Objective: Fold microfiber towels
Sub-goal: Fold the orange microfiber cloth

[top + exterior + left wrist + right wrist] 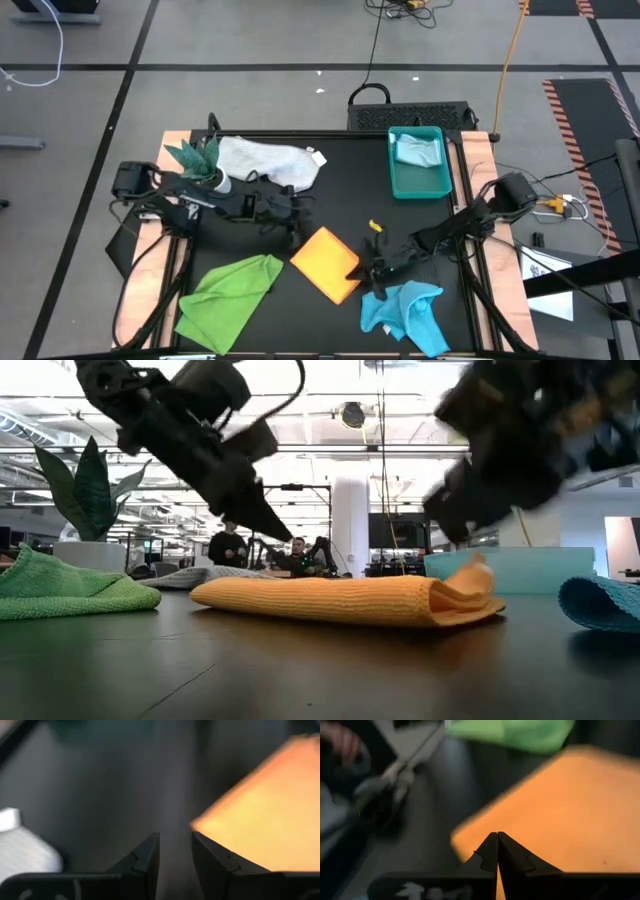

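Since the orange towel [328, 263] already lies folded into a flat packet near the middle of the table [350, 180], a little toward six o'clock, we judge that this fold is finished or nearly so and that both arms are at its edges. In the low view the orange towel [345, 600] shows doubled layers, with a small raised lip at one end. Our left gripper [293, 222] is at the eleven o'clock corner of the packet; its fingers [145, 862] stand partly apart with bare table between them, so it grasps nothing. Our right gripper [372, 270] is at the four o'clock edge, with the fingers [497, 852] pressed together just over the orange cloth; we cannot tell if a thin layer is caught between them. Around it, the lime green towel [232, 295] lies loose at eight o'clock, the turquoise towel [408, 315] is crumpled at five o'clock, the white-grey towel [265, 162] is spread at eleven o'clock beside the plant [198, 160], and the pale blue towel [418, 150] rests in the teal tray [420, 185] at one o'clock. We think the next move calls for lifting both grippers clear without disturbing the packet, then choosing an unfolded towel and catching two corners of it.
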Tool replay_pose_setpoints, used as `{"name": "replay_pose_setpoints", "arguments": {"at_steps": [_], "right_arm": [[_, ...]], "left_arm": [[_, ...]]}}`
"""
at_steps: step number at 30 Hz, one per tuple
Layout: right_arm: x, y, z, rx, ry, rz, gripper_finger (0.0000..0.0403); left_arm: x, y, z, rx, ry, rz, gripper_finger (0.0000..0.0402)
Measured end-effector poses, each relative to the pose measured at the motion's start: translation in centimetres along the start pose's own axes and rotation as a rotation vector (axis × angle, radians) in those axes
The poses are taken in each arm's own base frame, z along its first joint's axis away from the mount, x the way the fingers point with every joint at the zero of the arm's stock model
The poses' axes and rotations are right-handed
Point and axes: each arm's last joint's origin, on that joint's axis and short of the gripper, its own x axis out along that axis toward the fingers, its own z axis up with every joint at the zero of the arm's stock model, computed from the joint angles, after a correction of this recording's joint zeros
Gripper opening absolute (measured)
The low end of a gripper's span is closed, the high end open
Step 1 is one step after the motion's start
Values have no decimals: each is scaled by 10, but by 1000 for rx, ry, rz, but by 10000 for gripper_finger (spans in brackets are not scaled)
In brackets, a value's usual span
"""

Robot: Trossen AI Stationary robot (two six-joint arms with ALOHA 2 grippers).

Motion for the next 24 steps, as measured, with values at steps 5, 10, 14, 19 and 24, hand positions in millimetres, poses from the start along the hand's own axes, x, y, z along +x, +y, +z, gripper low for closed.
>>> {"name": "replay_pose_setpoints", "arguments": {"at_steps": [5, 10, 14, 19, 24], "right_arm": [[-4, -15, -4, 48, 38, -198, 0], [-7, -26, -23, 84, 233, -282, 0], [-6, -16, -24, 75, 259, -176, 0], [-4, 1, -20, 44, 192, -60, 0], [-6, 10, -9, -57, 82, -18, 0]], "left_arm": [[-3, -36, -2, -7, -4, -252, 115], [9, -75, -29, 23, 121, -349, 115], [18, -77, -40, 52, 141, -194, 115], [20, -43, -35, 123, 151, 6, 115], [4, -18, -17, 109, 123, 5, 115]]}}
